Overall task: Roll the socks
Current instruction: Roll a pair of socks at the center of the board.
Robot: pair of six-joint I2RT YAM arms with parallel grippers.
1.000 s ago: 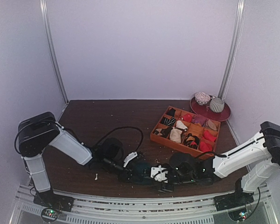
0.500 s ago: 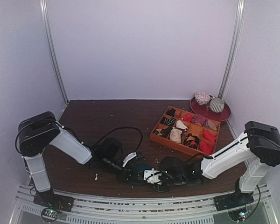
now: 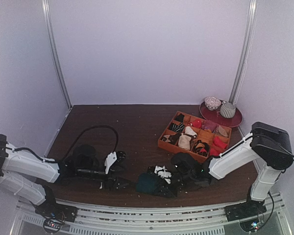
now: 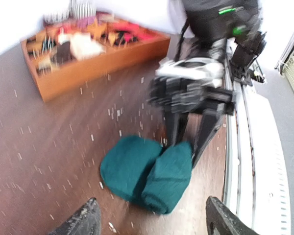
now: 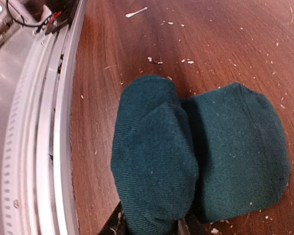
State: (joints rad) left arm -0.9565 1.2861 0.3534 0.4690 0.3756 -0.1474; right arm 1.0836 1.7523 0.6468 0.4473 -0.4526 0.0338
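Low at centre frame, the right end effector (image 4: 185, 147) grasps the rolled socks (image 3: 147, 183), likely to stop unrolling; the left end effector (image 4: 151, 203) hangs released, clear of them.

Orange divided tray (image 3: 179, 151) of rolled socks (image 3: 185, 142), red plate (image 3: 233, 120) behind it bearing two patterned cups (image 3: 228, 109), speckled brown table (image 3: 108, 120).

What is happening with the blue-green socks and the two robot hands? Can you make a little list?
socks: teal bundle, folded into two lumps, lying on the table
right gripper: shut on one lump of the socks
left gripper: open, holding nothing, apart from the socks
orange tray: farther back, small colourful things in its compartments
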